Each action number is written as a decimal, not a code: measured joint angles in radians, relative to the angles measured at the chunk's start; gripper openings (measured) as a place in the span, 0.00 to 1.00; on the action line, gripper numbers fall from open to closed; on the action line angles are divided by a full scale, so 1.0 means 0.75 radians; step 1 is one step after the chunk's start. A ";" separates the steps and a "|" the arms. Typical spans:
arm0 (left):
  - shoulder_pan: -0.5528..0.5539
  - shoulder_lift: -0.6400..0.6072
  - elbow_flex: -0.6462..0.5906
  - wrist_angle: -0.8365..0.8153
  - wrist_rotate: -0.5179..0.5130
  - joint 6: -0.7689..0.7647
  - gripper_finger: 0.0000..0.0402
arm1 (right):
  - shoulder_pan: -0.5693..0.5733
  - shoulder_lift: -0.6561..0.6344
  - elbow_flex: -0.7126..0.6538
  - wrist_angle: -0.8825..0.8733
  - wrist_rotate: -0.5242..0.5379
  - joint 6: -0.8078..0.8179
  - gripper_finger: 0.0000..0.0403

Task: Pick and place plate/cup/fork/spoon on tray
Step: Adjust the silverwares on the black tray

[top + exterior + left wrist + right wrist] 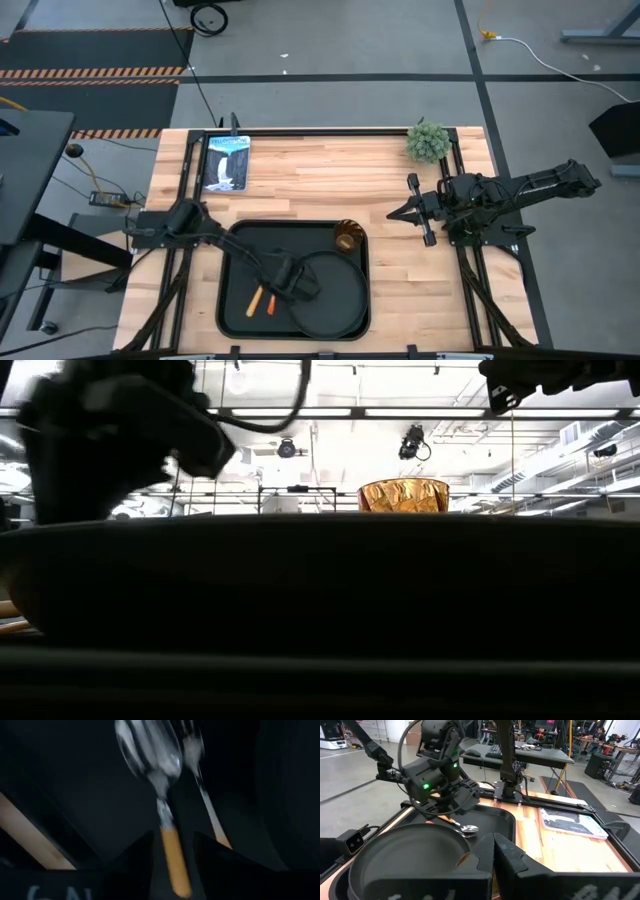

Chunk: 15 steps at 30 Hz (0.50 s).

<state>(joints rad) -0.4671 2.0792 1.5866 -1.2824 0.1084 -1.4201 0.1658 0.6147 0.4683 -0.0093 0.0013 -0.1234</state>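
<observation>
**Cutlery down on the tray, left gripper low over it**

The left gripper hangs low over the tray, between the cutlery and the plate. Its fingers stand apart, with the spoon lying in the gap, apparently loose. The risk I see: if the arm lifts or swings while the orange handle sits between the pads, a fingertip could drag the spoon against the fork, which lies just beside it, or knock both toward the plate's rim.

The spoon has a bright silver oval bowl; the fork's tines are blurred. Farther along the tray, the amber cup stands upright near the far corner. Beyond, the right gripper waits above bare table, fingers together, holding nothing.
</observation>
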 joint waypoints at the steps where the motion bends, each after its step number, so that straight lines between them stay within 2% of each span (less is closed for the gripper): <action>1: 0.012 0.000 0.006 -0.019 -0.036 0.048 0.35 | 0.000 0.000 0.000 0.000 0.000 0.002 0.02; 11: 0.161 0.000 0.014 0.015 -0.261 0.482 0.35 | 0.000 0.000 0.000 0.001 -0.001 0.032 0.02; 15: 0.195 0.000 0.013 0.015 -0.280 0.571 0.35 | 0.000 0.000 0.000 0.001 -0.001 0.051 0.02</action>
<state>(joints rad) -0.3210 2.0792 1.5967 -1.2711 -0.1015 -0.9916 0.1658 0.6147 0.4683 -0.0090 0.0010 -0.0849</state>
